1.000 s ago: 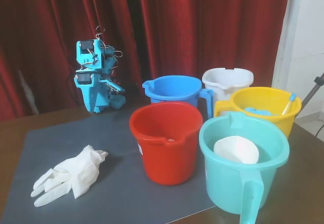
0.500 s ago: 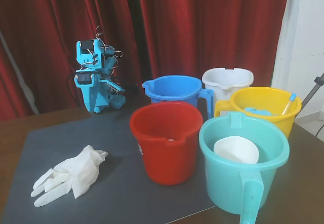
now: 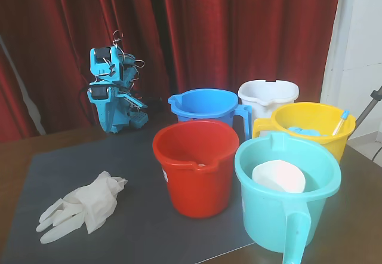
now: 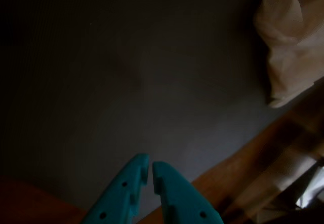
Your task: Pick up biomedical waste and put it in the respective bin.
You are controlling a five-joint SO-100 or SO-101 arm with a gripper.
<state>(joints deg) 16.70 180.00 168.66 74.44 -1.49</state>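
Observation:
The biomedical waste, a limp white glove [image 3: 83,207], lies flat on the grey mat [image 3: 137,228] at the front left of the fixed view. Part of the glove [image 4: 293,41] also shows at the upper right of the wrist view. The red bin [image 3: 200,186] stands upright to the right of the glove, near the mat's middle. The teal arm sits folded at the back left, far from both. Its gripper [image 3: 137,119] [image 4: 150,159] hangs just above the mat, shut, with nothing between the fingers.
A blue handled bucket [image 3: 206,106] stands behind the red bin. Further right are a white bucket [image 3: 268,94] and a yellow one [image 3: 310,123]. A teal handled bucket [image 3: 286,216] holding a white bowl [image 3: 277,177] stands front right. Red curtains hang behind.

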